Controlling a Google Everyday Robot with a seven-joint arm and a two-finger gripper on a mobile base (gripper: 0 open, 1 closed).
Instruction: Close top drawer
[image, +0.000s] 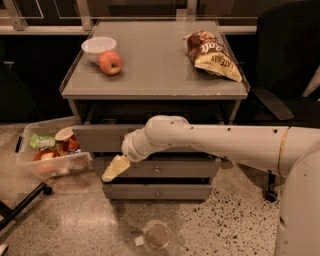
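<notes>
1. Camera view, looking down at a grey cabinet (155, 75) in the middle of the frame, on a speckled floor (235, 225).
2. On the cabinet's flat top, upper left: a white bowl (99, 46), with a red apple (110, 62) touching its near side. Upper right: a brown and yellow chip bag (212, 54) lying flat, well apart from the fruit.
3. Just under the cabinet top, the top drawer (97, 138), standing out past the two fronts below it, with a dark gap behind its long grey front. Only the left part of that front visible; the rest, knob included, hidden behind the arm.
4. Below it, a middle drawer (170, 169) and a bottom drawer (157, 192), both flush, each with a small round knob at centre.
5. Reaching in from the right edge, a thick white arm (215, 142), crossing in front of the top drawer.
6. At its end, lower left of centre, the gripper (115, 168): a cream wedge pointing down and left, fingers wide open though no gap shows from this angle, holding nothing. Tip just below the top drawer's lower edge, in front of the left end of the middle drawer; contact impossible to judge.
7. At left, on the floor beside the cabinet, a clear plastic bin (55, 171) holding mixed red, green and white items.
8. At bottom centre, a clear cup (156, 236) on the floor.
9. At upper right, a dark office chair (290, 60).
</notes>
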